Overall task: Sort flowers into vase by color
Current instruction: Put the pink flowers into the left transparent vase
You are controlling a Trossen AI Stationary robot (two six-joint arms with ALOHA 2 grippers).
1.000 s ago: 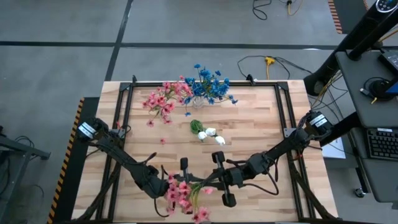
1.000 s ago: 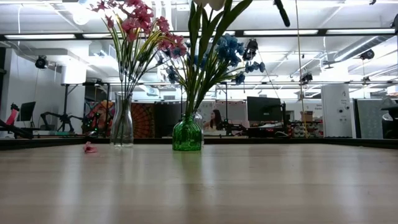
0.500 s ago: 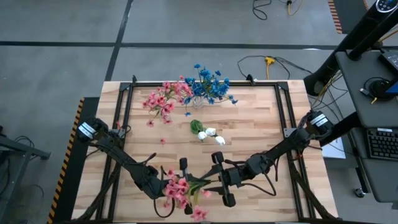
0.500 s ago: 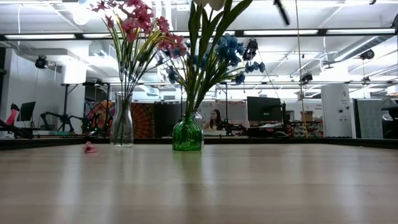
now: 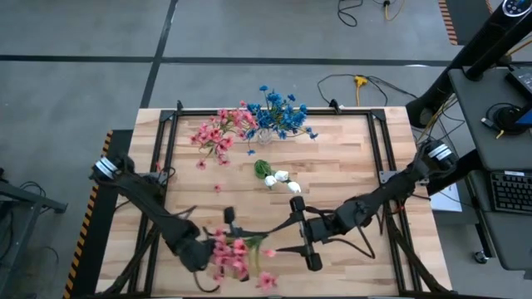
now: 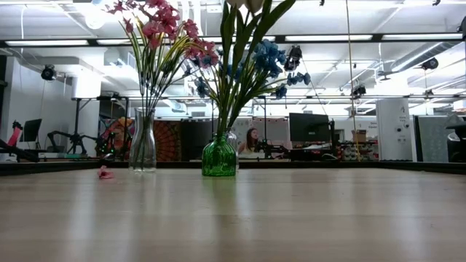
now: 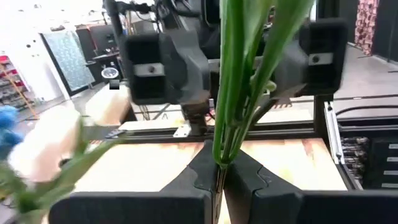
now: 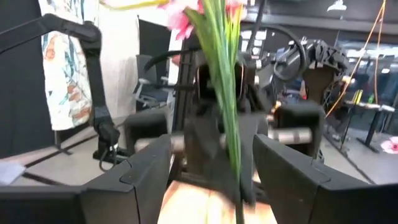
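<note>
Pale matt wood-plank table (image 5: 349, 158), glossy green glass vase (image 6: 219, 155), black metal frame (image 5: 274, 112).

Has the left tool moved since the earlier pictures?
Yes. The left tool, shut on the pink flowers, shifted left, away from the green vase.

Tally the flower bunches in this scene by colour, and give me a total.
Pink: 2, the vase bunch and the held bunch clamped in the left gripper
Blue: 1, the blue bunch
White: 1, the white bunch
Total: 4
</note>
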